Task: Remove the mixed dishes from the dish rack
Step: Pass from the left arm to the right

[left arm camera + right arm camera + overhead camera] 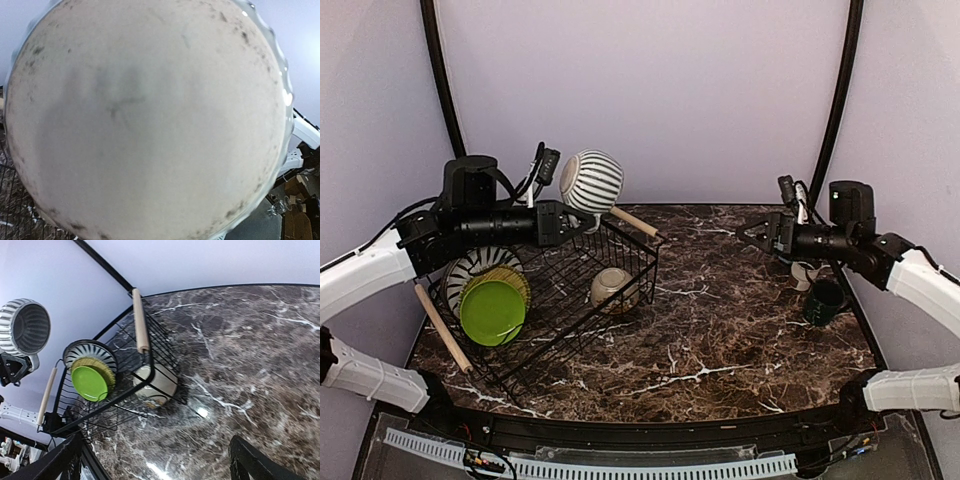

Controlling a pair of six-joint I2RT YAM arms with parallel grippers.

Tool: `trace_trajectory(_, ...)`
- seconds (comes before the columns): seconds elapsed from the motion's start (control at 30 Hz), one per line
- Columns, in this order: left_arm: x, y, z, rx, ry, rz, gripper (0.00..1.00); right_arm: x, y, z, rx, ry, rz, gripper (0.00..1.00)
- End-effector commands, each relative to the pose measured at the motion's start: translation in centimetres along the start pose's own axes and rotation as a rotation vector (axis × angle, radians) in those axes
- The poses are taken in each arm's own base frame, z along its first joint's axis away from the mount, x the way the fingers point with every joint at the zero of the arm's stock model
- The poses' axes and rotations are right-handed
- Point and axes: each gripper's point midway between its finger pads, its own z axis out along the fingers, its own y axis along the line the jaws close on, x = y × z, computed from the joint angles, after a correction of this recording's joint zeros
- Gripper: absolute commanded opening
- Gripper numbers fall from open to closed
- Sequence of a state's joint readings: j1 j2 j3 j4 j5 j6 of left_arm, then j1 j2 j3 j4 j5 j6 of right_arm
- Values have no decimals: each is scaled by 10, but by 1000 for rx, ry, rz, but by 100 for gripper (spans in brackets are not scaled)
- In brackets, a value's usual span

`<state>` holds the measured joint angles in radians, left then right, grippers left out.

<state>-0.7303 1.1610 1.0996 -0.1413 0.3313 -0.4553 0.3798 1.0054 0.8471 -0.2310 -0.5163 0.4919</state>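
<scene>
My left gripper (578, 216) is shut on the striped mug (592, 180) and holds it in the air above the far end of the dish rack (570, 330). The mug's pale speckled surface (145, 120) fills the left wrist view and hides the fingers. In the rack stand the lime green plate (491, 312), the olive-yellow plate (518, 281) and the black-and-white striped plate (475, 262), with the cream bowl (615, 288) at its right end. My right gripper (758, 232) is open and empty, above the table's right side; the rack shows in its view (150, 365). The light blue cup is out of view.
A dark teal mug (825, 301) and a small white cup (804, 273) stand on the marble table (740, 330) at the far right, under my right arm. The rack's wooden handles (442, 328) stick out at each end.
</scene>
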Motion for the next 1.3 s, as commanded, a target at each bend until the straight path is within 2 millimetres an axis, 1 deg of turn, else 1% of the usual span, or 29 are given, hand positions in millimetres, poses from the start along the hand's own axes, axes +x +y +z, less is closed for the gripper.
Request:
trace_trajectory(0.0, -21, -49, -1, 285, -103, 75, 1, -29, 65, 21, -291, -55, -9, 99)
trace_trajectory(0.03, -23, -51, 0, 306, -119, 87, 1, -31, 78, 25, -355, -40, 10, 99)
trace_trajectory(0.07, -17, -52, 2, 327, -106, 88, 1, -36, 92, 28, -420, -39, 9, 99)
trace_trajectory(0.1, -19, -54, 3, 345, -119, 99, 1, -38, 105, 30, -479, -31, 12, 99)
trace_trajectory(0.13, -16, -55, 4, 362, -119, 109, 1, -41, 117, 33, -529, -23, 17, 99)
trace_trajectory(0.23, -7, -53, 10, 378, -101, 136, 1, -45, 147, 41, -649, 18, 61, 99)
trace_trajectory(0.3, -2, -50, 12, 376, -95, 165, 1, -46, 158, 49, -700, 52, 141, 99)
trace_trajectory(0.4, 6, -47, 13, 372, -97, 221, 1, -45, 168, 57, -779, 109, 275, 98)
trace_trajectory(0.47, 9, -44, 14, 366, -106, 254, 1, -45, 181, 59, -845, 138, 323, 96)
trace_trajectory(0.5, 12, -42, 15, 361, -105, 268, 1, -44, 184, 64, -858, 160, 353, 96)
trace_trajectory(0.6, 12, -43, 14, 373, -124, 299, 1, -39, 200, 73, -904, 211, 382, 96)
trace_trajectory(0.7, 17, -45, 14, 402, -131, 321, 1, -36, 211, 84, -940, 256, 421, 93)
trace_trajectory(0.73, 16, -46, 14, 409, -141, 331, 1, -36, 215, 85, -965, 260, 432, 91)
trace_trajectory(0.83, 25, -44, 14, 417, -138, 374, 1, -39, 224, 83, -1040, 278, 457, 84)
trace_trajectory(0.9, 31, -42, 14, 414, -137, 403, 1, -39, 228, 83, -1069, 288, 470, 78)
trace_trajectory(1.0, 37, -37, 15, 401, -132, 436, 1, -34, 231, 86, -1079, 324, 472, 70)
trace_trajectory(1.1, 41, -34, 16, 388, -117, 475, 1, -29, 234, 83, -1092, 340, 479, 61)
trace_trajectory(1.23, 44, -30, 17, 371, -113, 512, 1, -27, 234, 82, -1105, 349, 500, 55)
trace_trajectory(1.27, 45, -31, 18, 376, -111, 525, 1, -26, 235, 82, -1120, 357, 509, 45)
